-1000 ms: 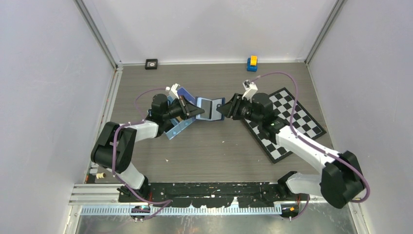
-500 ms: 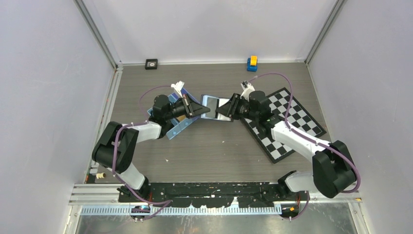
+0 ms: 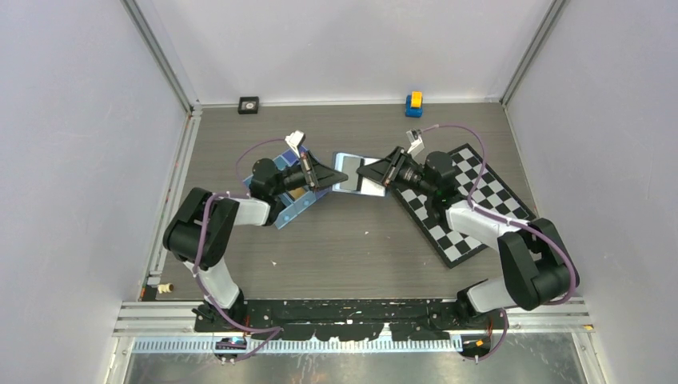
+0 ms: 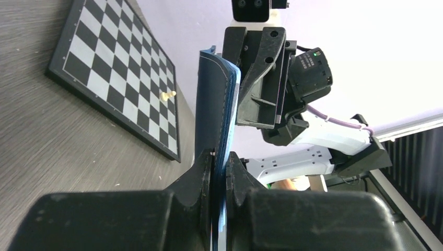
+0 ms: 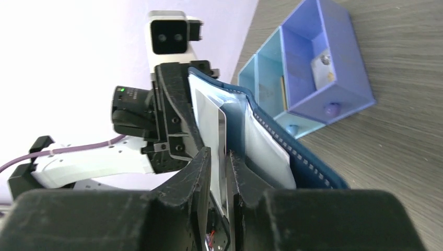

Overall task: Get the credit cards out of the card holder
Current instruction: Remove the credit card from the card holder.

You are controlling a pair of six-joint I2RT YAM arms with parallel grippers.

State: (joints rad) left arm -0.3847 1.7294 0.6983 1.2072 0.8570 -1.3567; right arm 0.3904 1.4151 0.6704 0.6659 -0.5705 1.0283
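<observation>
My left gripper (image 4: 219,157) clamps the card holder (image 4: 211,104); my right gripper (image 5: 219,152) straddles a pale card (image 5: 208,117), whether gripping I cannot tell.

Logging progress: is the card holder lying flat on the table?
No, the card holder is held up off the table, clamped edge-on by the left gripper.

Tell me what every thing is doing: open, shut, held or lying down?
left gripper: shut on the card holder, at its edge.
right gripper: fingers flank a pale credit card; grip unclear.
card holder: open, held up off the table.
credit card: still inside the card holder.
tray: on the table, small bits inside.
chessboard: flat on the table, one pawn on it.
</observation>
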